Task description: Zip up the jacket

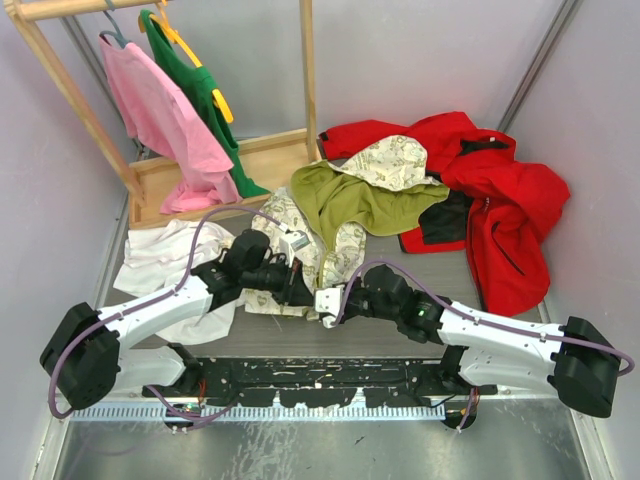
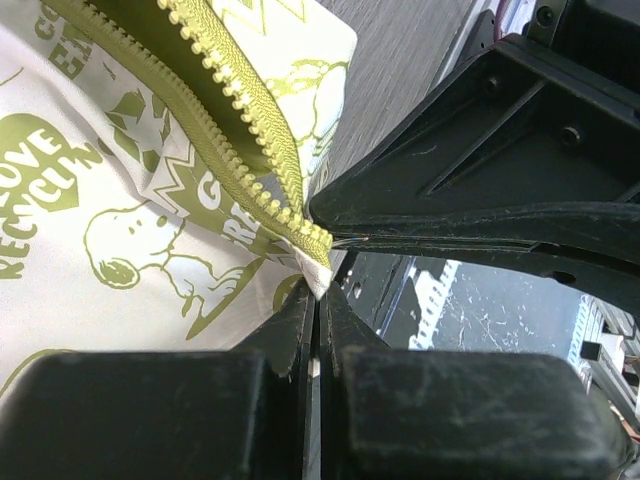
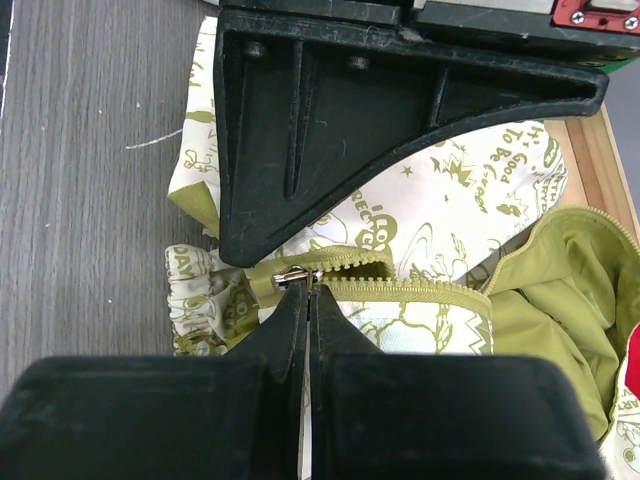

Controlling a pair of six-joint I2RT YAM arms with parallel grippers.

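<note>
Red jacket [image 1: 500, 215], white garment [image 1: 160, 255], wooden rack [image 1: 270, 155].

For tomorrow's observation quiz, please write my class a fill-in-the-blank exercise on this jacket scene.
1. The left gripper pinches the jacket at the end of its ____.
2. The second jacket, right of it in the top view, is ____.
3. On the wooden rack, the left shirt is ____ and the right shirt green.
Missing words: zipper; red; pink.
</note>
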